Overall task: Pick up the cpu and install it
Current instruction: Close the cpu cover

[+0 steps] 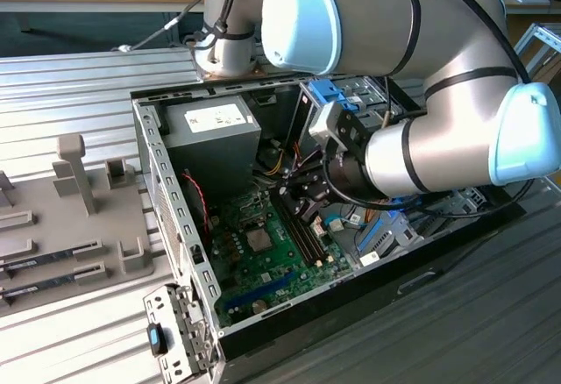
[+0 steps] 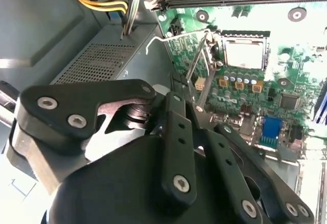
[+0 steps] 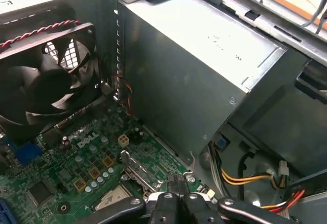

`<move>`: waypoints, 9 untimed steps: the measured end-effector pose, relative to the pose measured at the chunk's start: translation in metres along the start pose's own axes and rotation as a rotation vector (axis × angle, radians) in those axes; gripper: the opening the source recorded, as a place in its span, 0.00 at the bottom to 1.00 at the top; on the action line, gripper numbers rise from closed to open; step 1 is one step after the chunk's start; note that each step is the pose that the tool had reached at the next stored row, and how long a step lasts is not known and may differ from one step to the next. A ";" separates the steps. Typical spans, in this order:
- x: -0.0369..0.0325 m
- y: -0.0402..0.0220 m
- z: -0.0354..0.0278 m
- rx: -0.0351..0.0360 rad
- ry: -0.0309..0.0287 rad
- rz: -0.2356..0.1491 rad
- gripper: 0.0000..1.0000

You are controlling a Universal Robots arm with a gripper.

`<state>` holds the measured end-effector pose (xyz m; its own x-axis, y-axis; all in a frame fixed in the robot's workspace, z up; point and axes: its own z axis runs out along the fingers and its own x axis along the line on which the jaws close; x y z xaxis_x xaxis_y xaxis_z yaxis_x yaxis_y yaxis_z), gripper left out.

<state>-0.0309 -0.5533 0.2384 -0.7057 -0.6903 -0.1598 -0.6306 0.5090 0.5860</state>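
Reaching down from the bench, the arm bends its wrist into the open computer case (image 1: 175, 226), the gripper (image 1: 302, 193) low inside, over the memory slots (image 1: 307, 237) beside the green motherboard (image 1: 263, 266). Its black fingers are clenched on nothing. The cpu (image 1: 259, 240) sits seated in its socket on the board, just beside the gripper and apart from it; in the second wrist view the cpu (image 2: 243, 53) lies beyond the linkage, socket lever (image 2: 196, 60) raised.
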 end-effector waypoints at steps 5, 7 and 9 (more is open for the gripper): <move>-0.0098 0.0132 -0.0074 -0.0031 0.0054 -0.004 0.11; -0.0115 0.0146 -0.0031 -0.0040 0.0080 -0.008 0.11; -0.0103 0.0155 0.0000 -0.0047 0.0103 -0.011 0.11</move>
<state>-0.0334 -0.5383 0.2491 -0.6954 -0.7010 -0.1581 -0.6367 0.4990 0.5879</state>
